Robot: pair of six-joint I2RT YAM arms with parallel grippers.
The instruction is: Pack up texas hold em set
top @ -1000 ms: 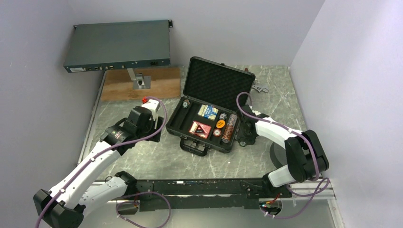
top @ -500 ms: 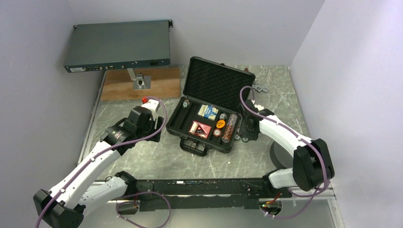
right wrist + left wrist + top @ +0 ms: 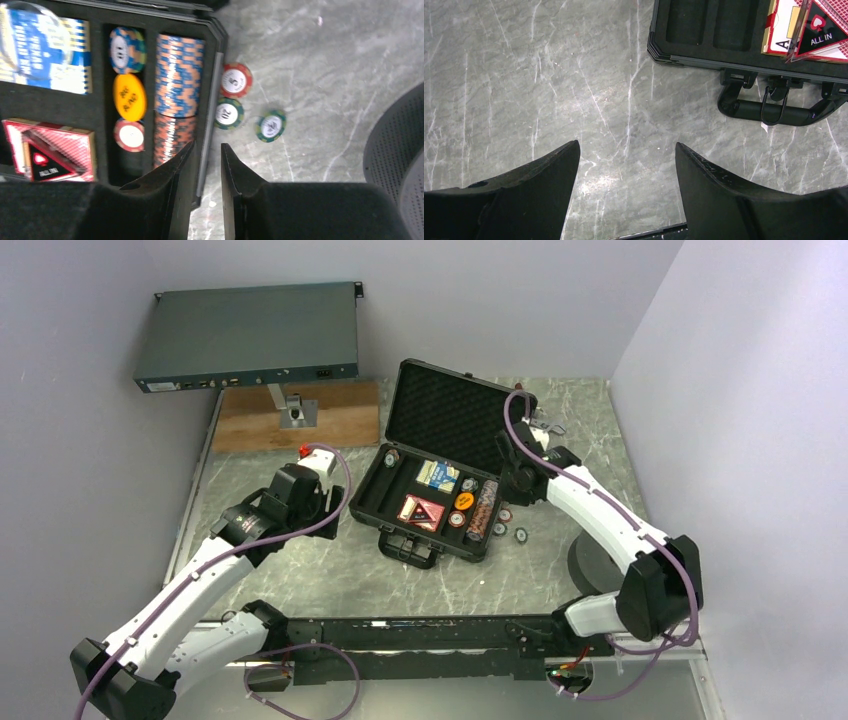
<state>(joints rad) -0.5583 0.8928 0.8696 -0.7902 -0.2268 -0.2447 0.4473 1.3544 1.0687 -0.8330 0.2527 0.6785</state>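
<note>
While the left gripper [image 3: 626, 145] hangs just where it was a second ago, fingers spread wide over bare tabletop [image 3: 524, 75] and holding nothing, all the change is on the other side. Going across: the black case [image 3: 455, 415] lies open in the middle of the tabletop, lid propped up toward the back wall, handle [image 3: 744, 109] facing the arms, and it has not shifted. Its left slots are bare foam but for what looks like a chip at the back end of one; then come the blue card deck [image 3: 437, 475] and the red card deck [image 3: 422, 510], the orange disc [image 3: 463, 501], and the long row of chips [image 3: 485, 508] along the right wall. Just outside that wall three chips are now in plain sight on the tabletop: a red chip [image 3: 236, 80] touching or nearly touching the case, a green chip [image 3: 229, 113] just beside it, and a second green chip [image 3: 270, 125] a little farther out. A second ago the right gripper [image 3: 207, 146] was down low on that very spot (which hid them from where I stand); it has since risen and drawn back toward the lid's right edge. Its fingers are narrowly parted with nothing between them. So, as I read it, the arm has come away empty: those three chips remain outside, and they have to go into the case, one at a time most likely, before the lid can be shut.
</note>
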